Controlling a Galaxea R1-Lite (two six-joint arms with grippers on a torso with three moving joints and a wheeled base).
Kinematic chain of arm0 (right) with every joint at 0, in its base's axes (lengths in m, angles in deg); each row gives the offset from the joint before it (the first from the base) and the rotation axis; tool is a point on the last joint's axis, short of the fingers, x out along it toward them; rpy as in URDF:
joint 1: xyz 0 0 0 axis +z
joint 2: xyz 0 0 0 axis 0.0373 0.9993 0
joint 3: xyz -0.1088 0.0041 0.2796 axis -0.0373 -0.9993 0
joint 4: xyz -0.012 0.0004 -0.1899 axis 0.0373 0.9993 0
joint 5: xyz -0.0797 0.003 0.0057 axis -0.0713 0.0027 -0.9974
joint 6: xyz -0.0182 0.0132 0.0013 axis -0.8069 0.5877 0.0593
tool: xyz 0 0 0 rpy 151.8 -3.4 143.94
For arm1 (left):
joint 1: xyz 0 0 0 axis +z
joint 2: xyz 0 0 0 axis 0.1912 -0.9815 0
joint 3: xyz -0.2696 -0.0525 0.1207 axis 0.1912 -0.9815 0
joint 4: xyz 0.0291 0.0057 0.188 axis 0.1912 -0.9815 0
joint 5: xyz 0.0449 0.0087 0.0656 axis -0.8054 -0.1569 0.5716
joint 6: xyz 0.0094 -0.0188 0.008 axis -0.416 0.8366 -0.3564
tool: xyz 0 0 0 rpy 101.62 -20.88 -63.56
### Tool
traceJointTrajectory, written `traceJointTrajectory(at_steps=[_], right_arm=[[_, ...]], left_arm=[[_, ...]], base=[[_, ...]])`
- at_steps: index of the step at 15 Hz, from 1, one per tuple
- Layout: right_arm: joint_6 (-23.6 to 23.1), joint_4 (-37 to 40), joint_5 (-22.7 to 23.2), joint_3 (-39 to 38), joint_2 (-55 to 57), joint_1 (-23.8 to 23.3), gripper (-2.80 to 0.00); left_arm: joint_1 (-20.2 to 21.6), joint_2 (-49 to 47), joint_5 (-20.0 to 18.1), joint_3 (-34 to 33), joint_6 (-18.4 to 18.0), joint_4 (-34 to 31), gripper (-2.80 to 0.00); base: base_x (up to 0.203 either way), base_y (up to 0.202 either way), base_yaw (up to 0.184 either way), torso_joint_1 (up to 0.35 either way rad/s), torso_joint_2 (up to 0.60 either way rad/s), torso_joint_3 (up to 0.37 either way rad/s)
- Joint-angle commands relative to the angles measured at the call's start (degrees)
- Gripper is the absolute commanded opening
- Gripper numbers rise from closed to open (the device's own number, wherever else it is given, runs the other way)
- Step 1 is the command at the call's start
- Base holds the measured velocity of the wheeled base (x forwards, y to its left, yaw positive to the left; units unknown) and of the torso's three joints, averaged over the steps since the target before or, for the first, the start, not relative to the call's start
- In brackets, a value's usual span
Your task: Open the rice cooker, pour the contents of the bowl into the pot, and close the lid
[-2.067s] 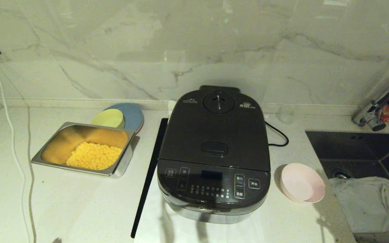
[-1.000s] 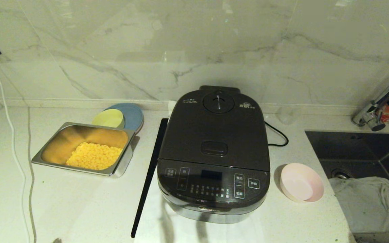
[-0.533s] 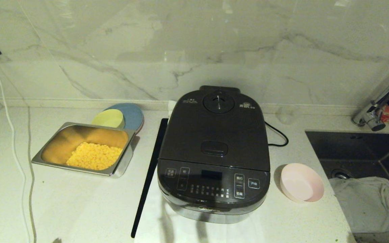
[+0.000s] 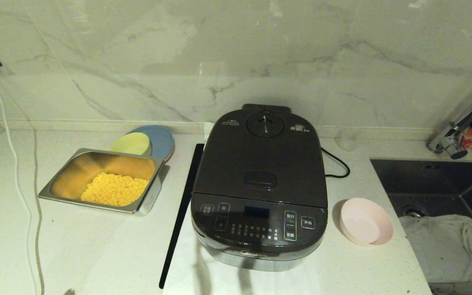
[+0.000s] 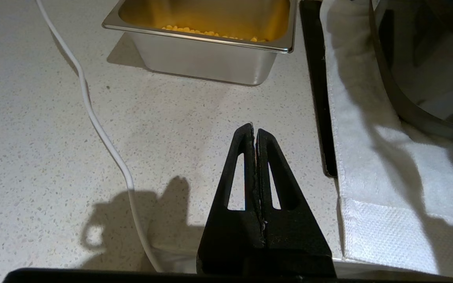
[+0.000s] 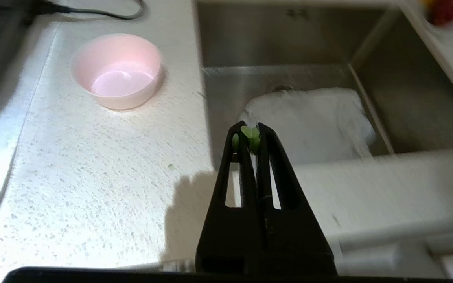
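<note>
Black rice cooker [image 4: 259,192] with white panel labels; pale pink bowl [image 4: 366,227]. Steel tray [image 4: 57,180] holds yellow corn [image 4: 114,189]. White speckled counter [image 4: 96,246], grey-veined marble wall [image 4: 178,61].

Black rice cooker [image 4: 259,192] w/ lid [image 4: 262,159] shut, empty pink bowl [image 4: 366,227] upright just right of it

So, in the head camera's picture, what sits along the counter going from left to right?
White cable → steel tray of corn → rice cooker → pink bowl → sink with a white cloth.
</note>
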Motion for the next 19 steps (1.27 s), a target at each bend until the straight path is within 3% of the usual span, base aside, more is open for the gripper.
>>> traceJointTrajectory(at_steps=[1, 3, 19], right_arm=[[-0.76, -5.50, 7.62, -3.80, -0.19, 0.01, -2.80], [-3.27, -4.24, 12.45, -5.64, -0.11, 0.01, -2.80], [-3.07, -4.36, 12.24, -5.62, 0.07, 0.09, -2.80]], left_arm=[[0.00, 0.06, 0.02, -0.53, 0.01, 0.02, -2.80], [0.00, 0.06, 0.02, -0.53, 0.01, 0.11, -2.80], [0.00, 0.06, 0.02, -0.53, 0.01, 0.02, -2.80]], base=[[0.000, 0.000, 0.000, 0.000, 0.00, 0.000], [0.000, 0.000, 0.000, 0.000, 0.00, 0.000], [0.000, 0.000, 0.000, 0.000, 0.00, 0.000]])
